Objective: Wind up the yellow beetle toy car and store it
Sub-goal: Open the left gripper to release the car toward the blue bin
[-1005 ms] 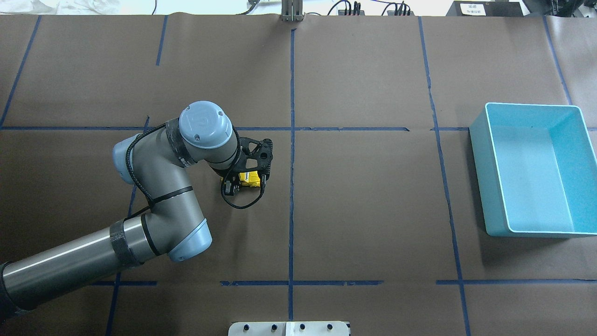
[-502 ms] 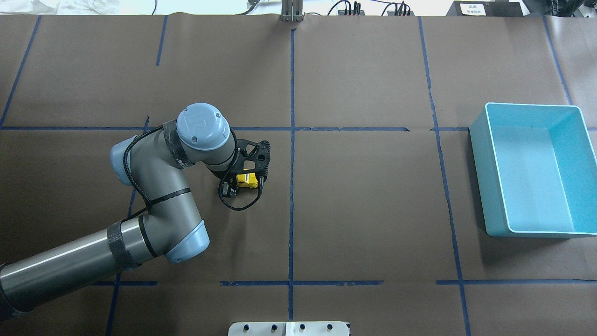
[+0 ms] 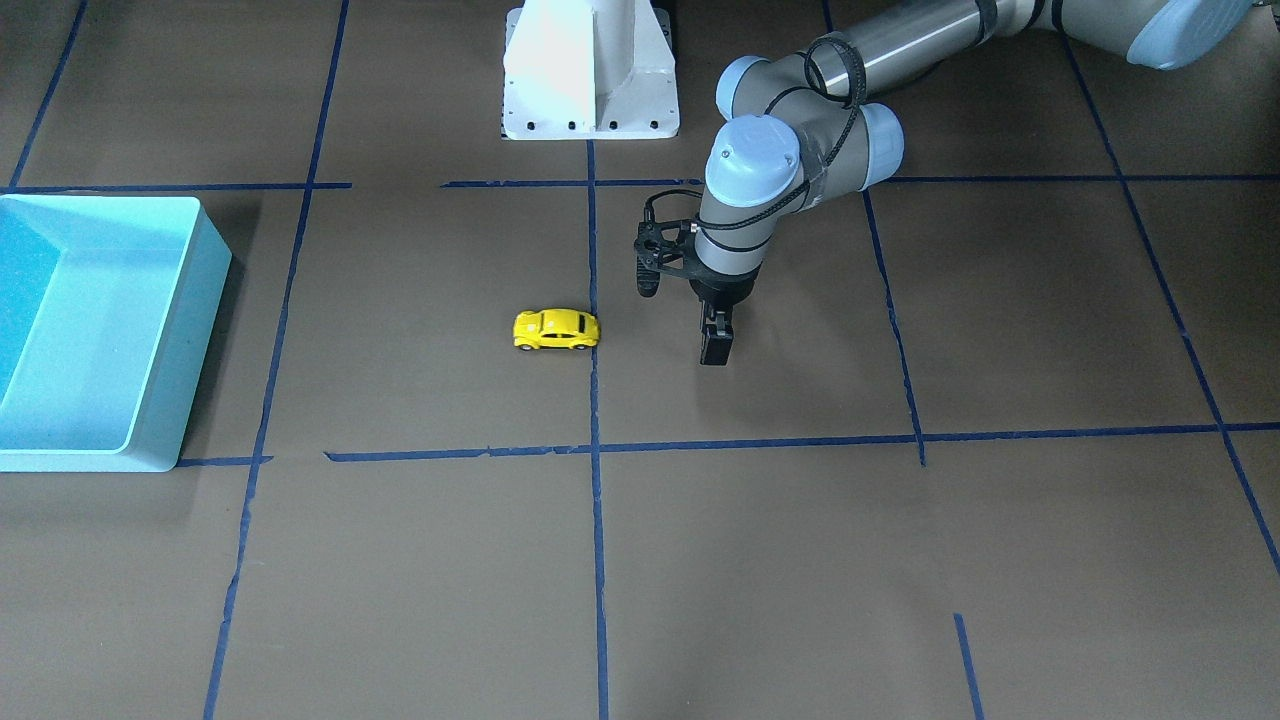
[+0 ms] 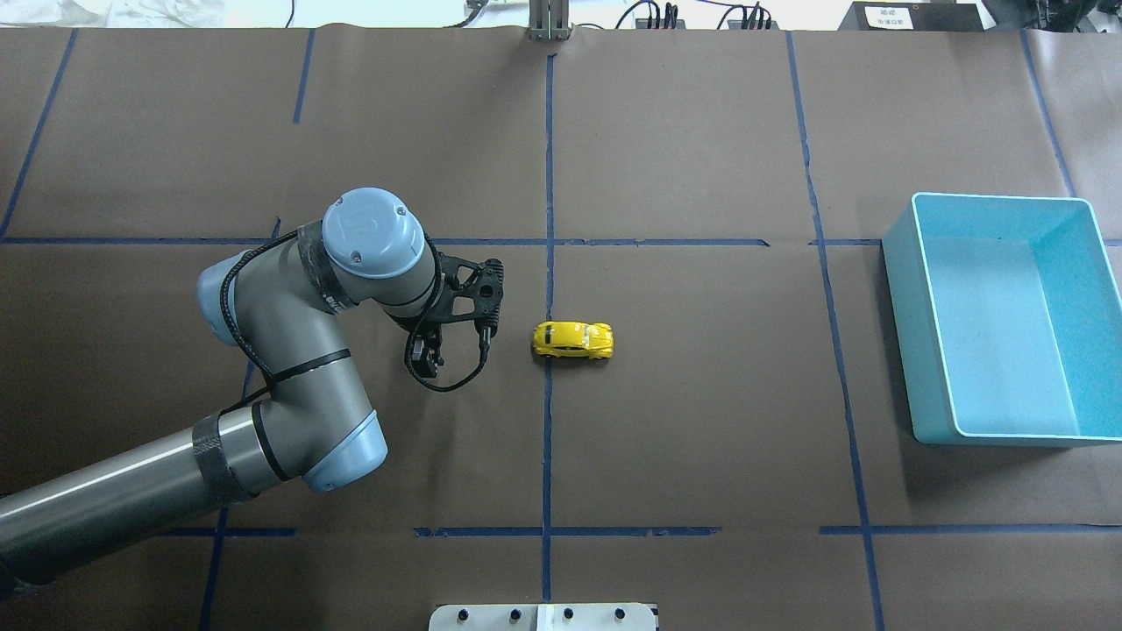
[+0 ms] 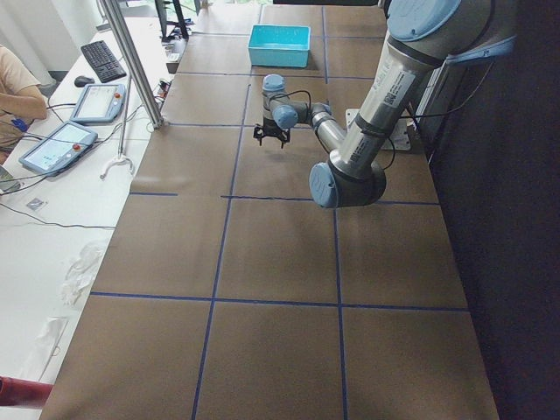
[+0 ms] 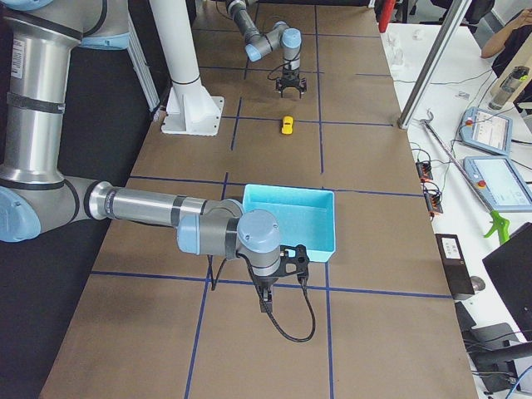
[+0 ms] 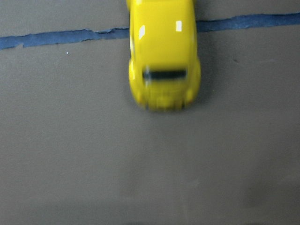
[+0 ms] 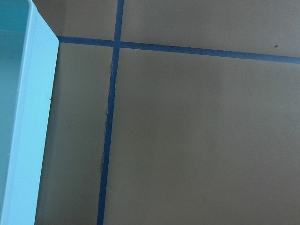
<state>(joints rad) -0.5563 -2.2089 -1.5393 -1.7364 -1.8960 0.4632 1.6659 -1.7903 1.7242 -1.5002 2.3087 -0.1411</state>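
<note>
The yellow beetle toy car (image 4: 572, 339) stands free on the brown paper, across the middle blue tape line. It also shows in the front view (image 3: 556, 330), in the right side view (image 6: 288, 125), and blurred at the top of the left wrist view (image 7: 164, 61). My left gripper (image 4: 428, 352) hangs just above the table to the car's left, open and empty, a short gap from it (image 3: 715, 342). My right gripper (image 6: 264, 301) shows only in the right side view, near the light blue bin (image 6: 287, 193); I cannot tell if it is open or shut.
The light blue bin (image 4: 912, 263) sits at the table's right side, with nothing in it that I can see. Its wall shows at the left of the right wrist view (image 8: 28, 117). The robot's white base (image 3: 590, 70) stands at the near edge.
The car was between my left gripper's fingers; now it is let go and has rolled right, over the middle tape line. My left arm has risen slightly.
</note>
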